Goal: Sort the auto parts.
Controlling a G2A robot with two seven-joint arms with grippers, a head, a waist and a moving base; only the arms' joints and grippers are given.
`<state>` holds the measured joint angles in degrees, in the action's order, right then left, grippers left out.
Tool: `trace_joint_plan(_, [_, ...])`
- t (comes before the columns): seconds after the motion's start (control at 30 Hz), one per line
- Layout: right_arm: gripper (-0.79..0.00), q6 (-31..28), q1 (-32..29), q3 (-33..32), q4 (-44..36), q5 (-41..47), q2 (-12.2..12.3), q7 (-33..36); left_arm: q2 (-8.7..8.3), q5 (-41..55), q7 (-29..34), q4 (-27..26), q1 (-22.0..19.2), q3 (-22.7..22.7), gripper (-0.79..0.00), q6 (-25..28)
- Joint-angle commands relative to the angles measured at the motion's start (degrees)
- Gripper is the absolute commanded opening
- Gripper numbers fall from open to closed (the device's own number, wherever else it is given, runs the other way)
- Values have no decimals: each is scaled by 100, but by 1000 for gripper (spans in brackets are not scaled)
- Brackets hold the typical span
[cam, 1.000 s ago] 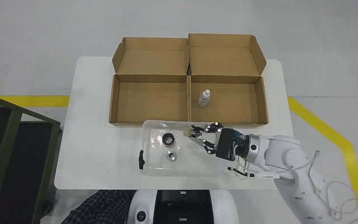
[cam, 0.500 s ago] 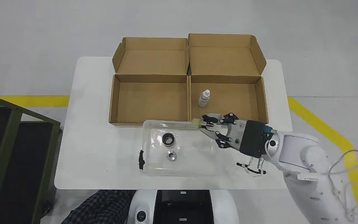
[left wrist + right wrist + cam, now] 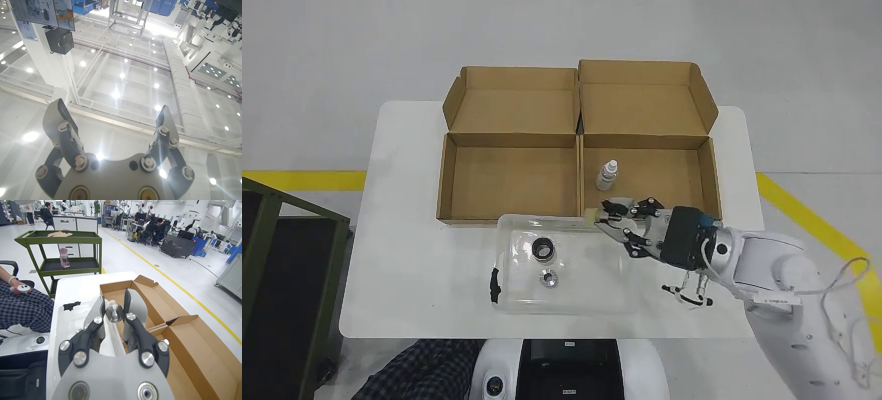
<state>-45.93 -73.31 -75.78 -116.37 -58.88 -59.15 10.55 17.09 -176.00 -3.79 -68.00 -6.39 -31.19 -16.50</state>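
Right wrist view is showing a small round metal part (image 3: 114, 313) with a pale end sitting crosswise between the right jaws, which are clenching it from both sides. In the top view the same part (image 3: 592, 215) is hanging over the far rim of a clear plastic tray (image 3: 582, 288), just beside the near wall of the right cardboard box (image 3: 667, 185) and close to where that box is meeting the left cardboard box (image 3: 510, 180). Two more parts are lying on the tray floor, apart from each other: a dark ring (image 3: 541, 247) toward the far side and a small metal nut (image 3: 550, 279) nearer the robot. A small white bottle (image 3: 608, 175) is lying in the right box near its left wall. Both boxes are sitting side by side, touching, with their lids folded back, on the far half of the white surface (image 3: 402, 230), and the tray is sitting just in front of them. The left jaws are standing spread wide apart in the left wrist view, pointing up at a lit ceiling (image 3: 121, 75). Beyond the surface, in the right wrist view, a green cart (image 3: 56, 237) is carrying a pink bottle (image 3: 64, 260) on its middle shelf.
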Motion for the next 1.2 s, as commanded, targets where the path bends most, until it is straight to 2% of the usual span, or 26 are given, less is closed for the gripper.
trace_joint_plan(0.0, [-785,38,103,76,207,-20,-11,5,0,0,0,0,0,0,0,0])
trace_joint_plan(0.2, [-785,206,443,270,865,-132,-48,80,0,0,0,0,0,0,0,0])
trace_joint_plan(0.6, [-785,272,778,165,1799,-348,-27,343,0,0,0,0,0,0,0,0])
trace_joint_plan(1.17, [-785,969,1609,761,3064,-861,-148,1101,0,0,0,0,0,0,0,0])
